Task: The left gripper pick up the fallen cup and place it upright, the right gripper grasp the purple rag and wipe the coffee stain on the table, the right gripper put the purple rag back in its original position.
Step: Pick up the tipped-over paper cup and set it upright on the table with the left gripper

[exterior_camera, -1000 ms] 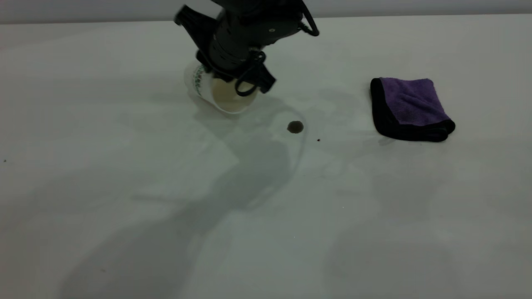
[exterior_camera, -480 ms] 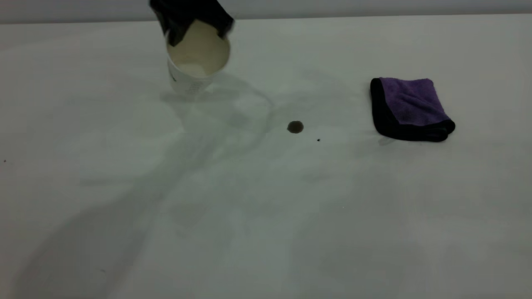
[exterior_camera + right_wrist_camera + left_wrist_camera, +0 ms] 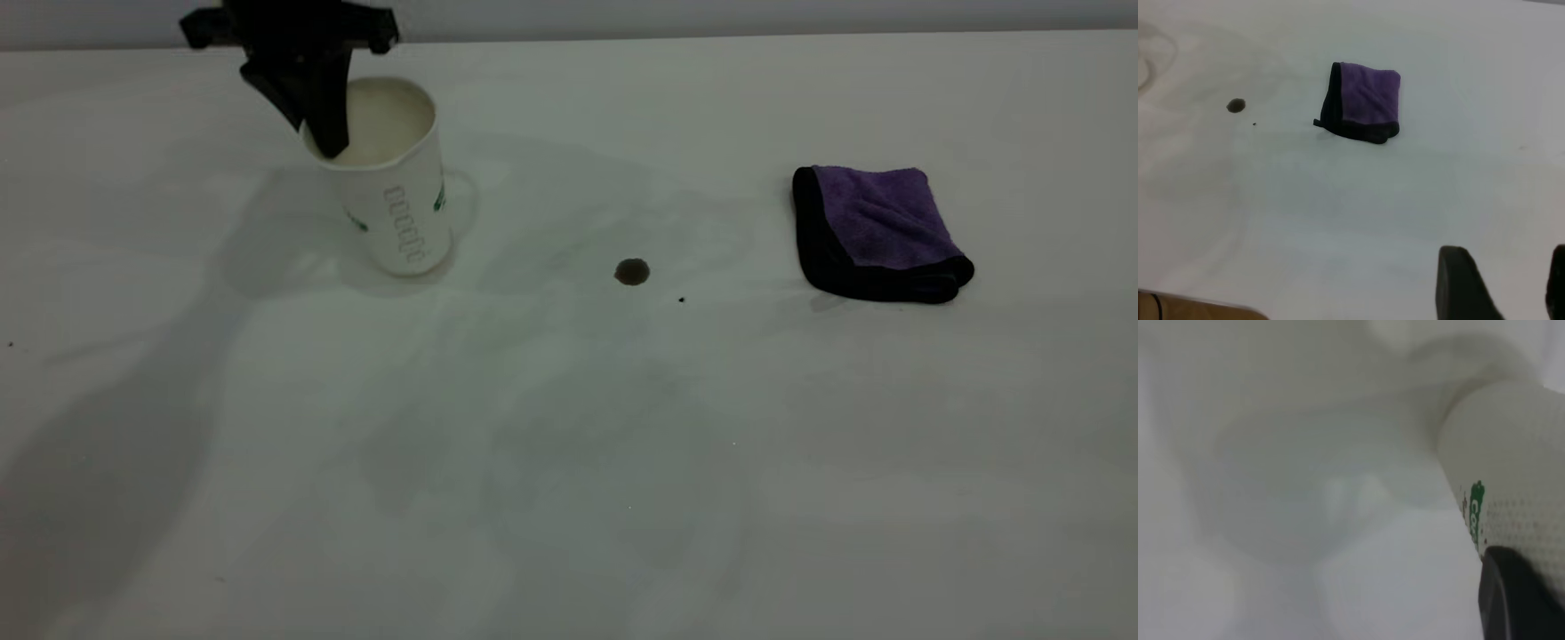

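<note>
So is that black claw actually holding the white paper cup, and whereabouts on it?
Yes: the left gripper pinches the white paper cup at its rim, one finger inside. The right gripper holds nothing.

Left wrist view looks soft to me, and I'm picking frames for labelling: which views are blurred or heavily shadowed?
Left wrist view: the cup and one dark finger sit close and out of focus. Exterior view: sharp, with broad grey shadows across the table; the coffee stain stays distinct. Right wrist view: evenly lit, the purple rag clear.
</note>
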Controlling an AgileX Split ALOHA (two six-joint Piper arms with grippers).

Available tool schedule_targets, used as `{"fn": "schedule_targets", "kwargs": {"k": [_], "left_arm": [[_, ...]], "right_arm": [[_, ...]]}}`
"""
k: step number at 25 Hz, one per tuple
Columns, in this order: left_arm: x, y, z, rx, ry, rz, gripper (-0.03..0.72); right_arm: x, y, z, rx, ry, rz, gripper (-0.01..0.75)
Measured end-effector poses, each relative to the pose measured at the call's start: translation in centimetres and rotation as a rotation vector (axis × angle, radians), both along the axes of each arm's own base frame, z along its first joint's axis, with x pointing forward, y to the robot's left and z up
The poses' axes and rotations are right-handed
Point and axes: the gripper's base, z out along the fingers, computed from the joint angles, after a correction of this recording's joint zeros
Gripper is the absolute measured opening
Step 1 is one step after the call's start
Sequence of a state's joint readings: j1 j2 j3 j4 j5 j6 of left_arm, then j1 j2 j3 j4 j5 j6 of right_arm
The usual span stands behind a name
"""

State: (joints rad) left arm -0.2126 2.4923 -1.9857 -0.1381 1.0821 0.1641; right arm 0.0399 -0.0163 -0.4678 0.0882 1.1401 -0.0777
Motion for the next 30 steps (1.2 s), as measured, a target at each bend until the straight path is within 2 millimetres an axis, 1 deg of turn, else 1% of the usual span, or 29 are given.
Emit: {"fn": "schedule_targets", "kwargs": {"k": [7,10,13,16,23,26,30], "left_arm": [[0.1,-0.3,-0.5,-0.033,-0.001,0.013,0.013],[0.2,-0.5,-0.5,-0.056,-0.008,0.023,0.037],[0.2,-0.7,-0.5,-0.074,-0.011,0.024,0.082],[0.2,-0.8,-0.4,-0.087,-0.01,0.019,0.149],[0.2,-0.8,-0.4,-0.089,-0.01,0.016,0.338],[0.2,-0.8,-0.4,-0.081,-0.007,0.011,0.38],[0.4,-0.8,0.6,-0.079,-0.003,-0.001,0.394]], "right_arm": [[0.0,0.0,0.0,0.0,0.0,0.0,0.346],[0.0,0.0,0.0,0.0,0.0,0.0,0.346],[0.0,0.0,0.0,0.0,0.0,0.0,0.346],[0.0,0.0,0.0,0.0,0.0,0.0,0.346],[0.0,0.0,0.0,0.0,0.0,0.0,0.346],[0.0,0.0,0.0,0.0,0.0,0.0,0.346],[0.0,0.0,0.0,0.0,0.0,0.0,0.346]]}}
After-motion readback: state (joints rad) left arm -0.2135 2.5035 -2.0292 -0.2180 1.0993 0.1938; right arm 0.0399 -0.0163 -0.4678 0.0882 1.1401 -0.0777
